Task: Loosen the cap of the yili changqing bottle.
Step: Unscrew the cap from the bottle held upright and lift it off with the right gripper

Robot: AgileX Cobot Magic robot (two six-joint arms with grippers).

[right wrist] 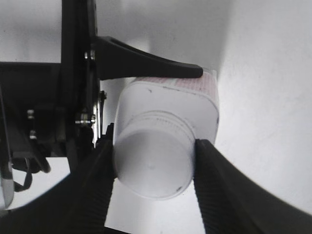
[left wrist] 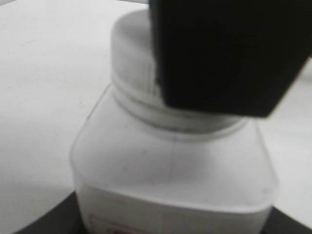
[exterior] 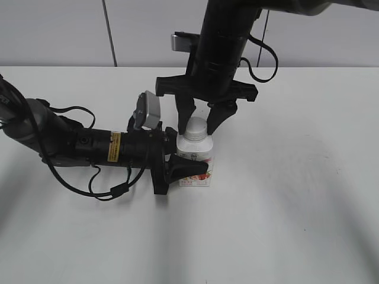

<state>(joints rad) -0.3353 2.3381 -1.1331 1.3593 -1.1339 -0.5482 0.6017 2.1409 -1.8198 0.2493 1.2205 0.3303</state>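
The yili changqing bottle (exterior: pixel 198 155) stands upright on the white table, white with a red-pink label. My left gripper (exterior: pixel 189 157) reaches in from the left and is shut on the bottle's body, one finger across the label. The white cap (exterior: pixel 196 125) sits on the neck. My right gripper (exterior: pixel 200 121) comes down from above, and its two ribbed fingers press on opposite sides of the cap. In the right wrist view the cap (right wrist: pixel 153 163) sits between the fingers (right wrist: pixel 153 168) above the bottle (right wrist: pixel 170 100). In the left wrist view the bottle (left wrist: pixel 170 165) and cap (left wrist: pixel 129 48) fill the frame, and a right finger (left wrist: pixel 224 53) hides part of the cap.
The white table (exterior: pixel 296 195) stretches around the bottle on all sides. A grey wall with a dark seam (exterior: pixel 109 32) stands behind it. The left arm's cables (exterior: pixel 106 189) lie on the table to the left of the bottle.
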